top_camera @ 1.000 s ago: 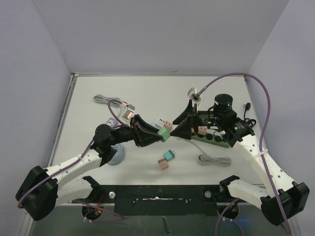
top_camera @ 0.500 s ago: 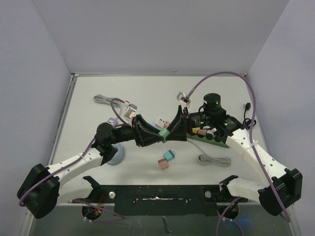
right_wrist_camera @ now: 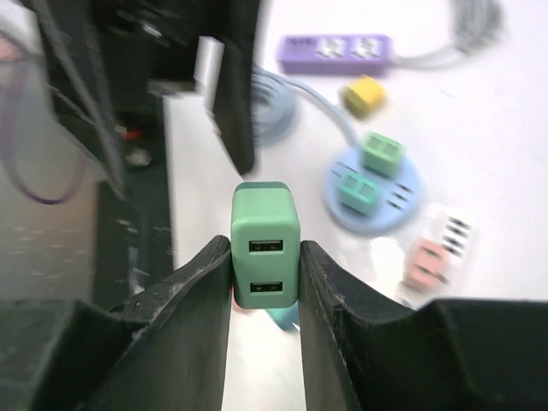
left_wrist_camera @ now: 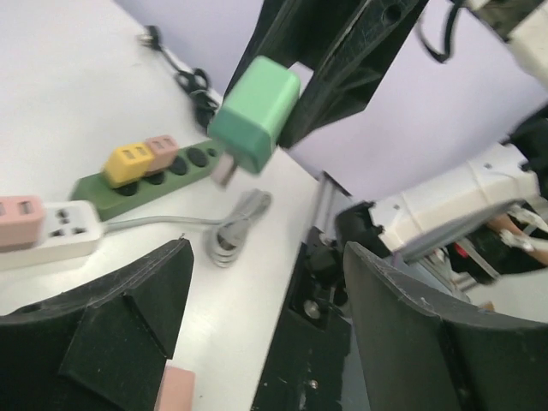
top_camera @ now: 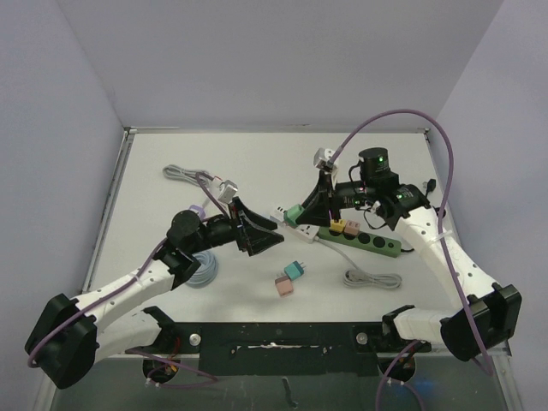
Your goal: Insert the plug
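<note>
plug [left_wrist_camera: 254,114]: green USB block, held off the surface at the middle, tilted, prongs at its lower end; in the top view it sits over the white strip
right gripper [top_camera: 297,211]: clenched on the plug, one finger on each side of it
left gripper [left_wrist_camera: 267,257]: released, jaws wide apart with nothing between them, just left of the plug
green strip [top_camera: 370,241]: flat on the surface, right of the plug; a yellow cube [left_wrist_camera: 128,163] and a pink cube [left_wrist_camera: 160,147] fill two sockets at its left end
white strip [left_wrist_camera: 60,235]: just left of the green strip, carrying a pink block [left_wrist_camera: 19,214]
loose pair: teal block [top_camera: 296,269] and pink one [top_camera: 283,286], touching, near side of the grippers
grey cable [top_camera: 372,278]: coiled, near side of the green strip
</note>
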Controlling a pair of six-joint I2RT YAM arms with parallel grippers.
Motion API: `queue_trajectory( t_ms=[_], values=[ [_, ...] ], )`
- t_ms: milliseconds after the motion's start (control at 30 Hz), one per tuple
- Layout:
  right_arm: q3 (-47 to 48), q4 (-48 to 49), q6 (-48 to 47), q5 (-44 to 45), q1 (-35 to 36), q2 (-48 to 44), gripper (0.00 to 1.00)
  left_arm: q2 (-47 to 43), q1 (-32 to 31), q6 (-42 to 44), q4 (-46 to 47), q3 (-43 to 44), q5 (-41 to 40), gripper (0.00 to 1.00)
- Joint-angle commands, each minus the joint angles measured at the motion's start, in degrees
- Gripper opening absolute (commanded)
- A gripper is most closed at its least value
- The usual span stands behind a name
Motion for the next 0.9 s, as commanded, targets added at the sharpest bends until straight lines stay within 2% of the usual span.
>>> queue_trajectory(
  t_ms=[0, 167, 300, 400, 533, 700, 867],
  values=[
    [8.0, -14.89, -16.2, 16.13, -3.55, 4.04, 0.02, -6.68, 1.99, 6.38, -15.96, 0.41, -14.41, 0.7],
    [10.11, -22.03, -22.59, 30.74, -10.28, 7.2, 0.01, -12.52, 3.43, 8.96, -32.1, 3.21, -22.91, 0.71],
    [7.96, -25.25, -28.73, 34.96, -16.65, 4.35, 0.0, -18.09, 3.51, 9.96, -43.33, 7.02, -24.27, 0.71],
    [5.09, -26.51, -32.22, 41.96, -20.88, 2.12, 0.0, -23.63, 3.54, 10.28, -42.8, 3.59, -24.76, 0.72],
    [2.15, -29.68, -36.63, 49.8, -22.42, 2.51, 0.0, -27.17, 3.63, 9.88, -40.08, 1.13, -23.27, 0.72],
    [0.99, -28.54, -38.0, 48.32, -23.08, 4.53, 0.0, -26.79, 3.72, 10.94, -41.53, 1.44, -23.49, 0.72],
    [-4.5, -19.81, -37.63, 47.03, -22.2, 5.18, 0.0, -26.37, 3.72, 11.17, -41.78, 0.89, -23.47, 0.72]
  ],
)
